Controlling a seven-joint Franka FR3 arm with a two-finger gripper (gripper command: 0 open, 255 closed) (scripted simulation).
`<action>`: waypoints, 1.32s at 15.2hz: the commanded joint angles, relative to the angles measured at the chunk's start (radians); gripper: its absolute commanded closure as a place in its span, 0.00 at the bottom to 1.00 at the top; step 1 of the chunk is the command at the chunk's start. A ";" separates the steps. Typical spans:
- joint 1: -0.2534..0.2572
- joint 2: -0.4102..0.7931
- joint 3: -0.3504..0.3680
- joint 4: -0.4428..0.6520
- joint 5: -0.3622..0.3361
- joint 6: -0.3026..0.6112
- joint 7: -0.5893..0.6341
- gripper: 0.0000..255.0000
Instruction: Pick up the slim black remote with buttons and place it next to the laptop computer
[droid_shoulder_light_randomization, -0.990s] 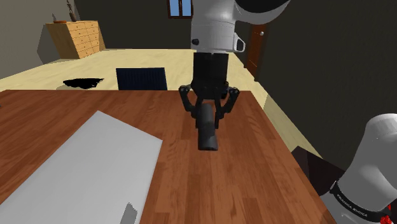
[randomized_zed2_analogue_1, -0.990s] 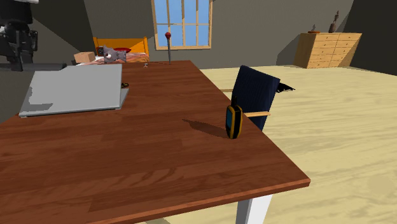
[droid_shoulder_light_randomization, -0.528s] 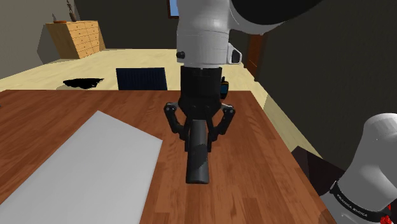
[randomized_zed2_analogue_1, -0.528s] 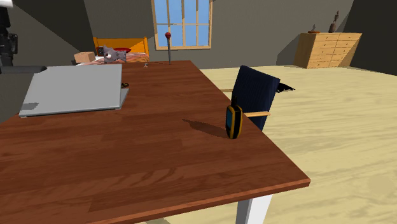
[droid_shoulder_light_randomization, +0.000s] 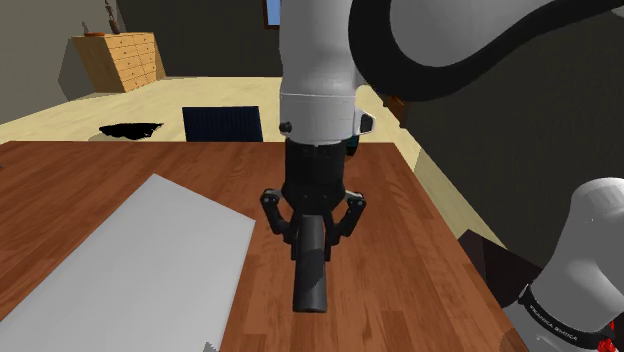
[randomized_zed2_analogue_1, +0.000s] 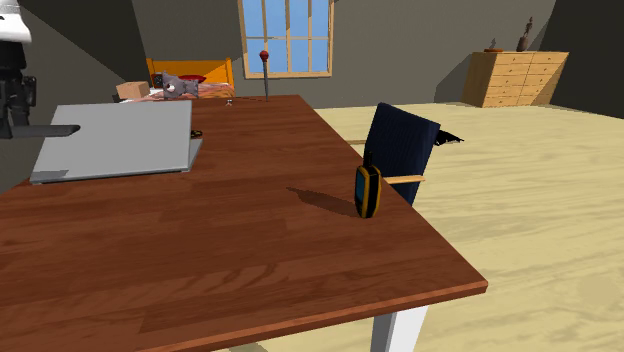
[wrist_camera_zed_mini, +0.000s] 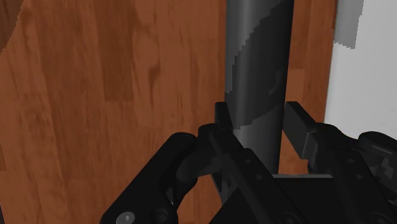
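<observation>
My gripper (droid_shoulder_light_randomization: 312, 228) is shut on a slim dark remote (droid_shoulder_light_randomization: 311, 268), clasping its far end so the remote points toward the shoulder view's near side. It hangs level and low over the brown wooden table (droid_shoulder_light_randomization: 400, 250), just right of the partly open grey laptop (droid_shoulder_light_randomization: 130, 270) in that view. In the wrist view the fingers (wrist_camera_zed_mini: 222, 118) press both sides of the remote (wrist_camera_zed_mini: 257, 63), and the laptop's (wrist_camera_zed_mini: 368, 76) edge runs alongside it. From the second exterior view the gripper (randomized_zed2_analogue_1: 12, 98) is at the far left, with the remote (randomized_zed2_analogue_1: 52, 130) sticking out beside the laptop (randomized_zed2_analogue_1: 120, 140).
A small blue and yellow object (randomized_zed2_analogue_1: 368, 191) stands upright near the table's edge. A dark blue chair (randomized_zed2_analogue_1: 402, 148) is tucked at that side. A wooden dresser (randomized_zed2_analogue_1: 515, 78) stands far off. The robot's base (droid_shoulder_light_randomization: 580, 270) is at the shoulder view's lower right.
The arm has carried the remote toward the shoulder view's near side and lower, bringing it closer to the table beside the laptop. The grip stays the same.
</observation>
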 joint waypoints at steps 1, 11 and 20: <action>0.001 0.006 0.003 -0.022 0.001 0.028 -0.005 1.00; 0.006 0.050 0.017 -0.115 0.004 0.163 -0.024 1.00; 0.010 0.111 0.029 -0.182 -0.001 0.287 -0.037 1.00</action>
